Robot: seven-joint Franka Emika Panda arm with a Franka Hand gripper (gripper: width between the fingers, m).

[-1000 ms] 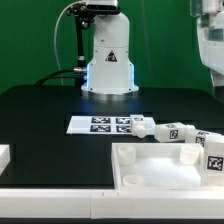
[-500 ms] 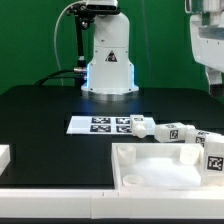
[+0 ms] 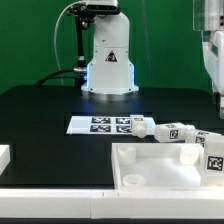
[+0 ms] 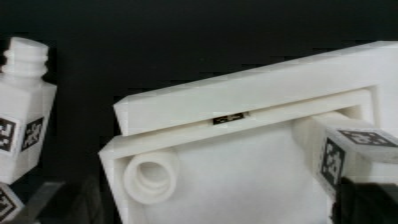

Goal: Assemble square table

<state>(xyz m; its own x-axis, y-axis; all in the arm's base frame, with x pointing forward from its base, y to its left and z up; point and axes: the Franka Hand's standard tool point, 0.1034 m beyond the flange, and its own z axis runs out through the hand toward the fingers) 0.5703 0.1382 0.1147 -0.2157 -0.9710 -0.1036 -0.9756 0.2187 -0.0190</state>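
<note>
The white square table top point(image 3: 165, 170) lies rim up at the front of the exterior view's right; in the wrist view point(image 4: 249, 130) it fills most of the picture, with a round leg socket point(image 4: 155, 178) in one corner. One tagged white leg point(image 3: 214, 152) stands in the top's near right corner and also shows in the wrist view point(image 4: 356, 150). Three more legs point(image 3: 172, 132) lie in a row behind the top; one shows in the wrist view point(image 4: 22, 95). My gripper point(image 3: 214, 92) hangs above the top's right side. In the wrist view the gripper point(image 4: 199, 205) is open and empty.
The marker board point(image 3: 100, 124) lies flat in the middle of the black table, in front of the white robot base point(image 3: 108, 60). A small white block point(image 3: 4, 155) sits at the exterior view's left edge. A white ledge runs along the front.
My gripper has come down at the exterior view's right edge, closer to the table top. The legs and the top have not moved.
</note>
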